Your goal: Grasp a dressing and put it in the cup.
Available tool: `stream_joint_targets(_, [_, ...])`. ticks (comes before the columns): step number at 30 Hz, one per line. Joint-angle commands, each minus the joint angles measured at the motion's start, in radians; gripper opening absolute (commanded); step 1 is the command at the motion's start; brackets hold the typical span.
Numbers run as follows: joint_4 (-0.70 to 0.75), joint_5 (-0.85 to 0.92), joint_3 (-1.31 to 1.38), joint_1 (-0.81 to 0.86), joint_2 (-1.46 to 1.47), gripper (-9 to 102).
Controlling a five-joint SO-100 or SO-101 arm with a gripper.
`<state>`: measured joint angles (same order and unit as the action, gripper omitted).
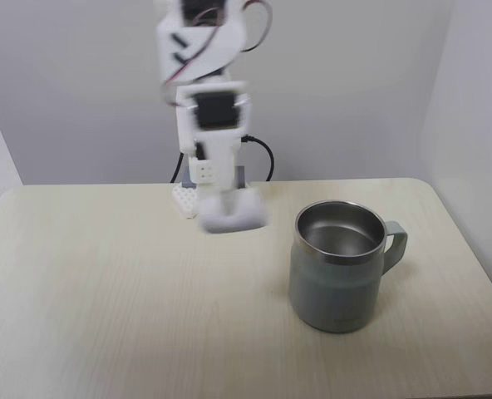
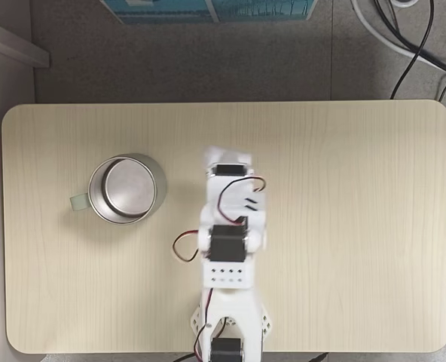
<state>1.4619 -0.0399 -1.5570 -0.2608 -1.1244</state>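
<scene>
We cannot tell through the blur whether our white two-finger gripper (image 1: 232, 218) actually clamps the small white gauze roll (image 1: 236, 213), which might drop short of the grey-green metal mug (image 1: 339, 268).

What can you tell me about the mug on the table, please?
The mug is a grey-green metal cup with a shiny steel interior and rim and a squarish side handle. It stands upright on the pale wood-grain table, looks empty, and nothing touches it. In the top-down fixed view it sits left of the arm, handle pointing left.
</scene>
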Motion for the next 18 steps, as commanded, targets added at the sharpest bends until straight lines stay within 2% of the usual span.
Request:
stream_joint_targets(1, [-0.020,0.006,-0.071,-0.100,0.008,0])
stream_joint_targets(13, [-0.032,0.115,-0.135,-0.400,-0.152,0])
stream_joint_targets(18, [-0.029,0.121,-0.130,-0.434,-0.207,1])
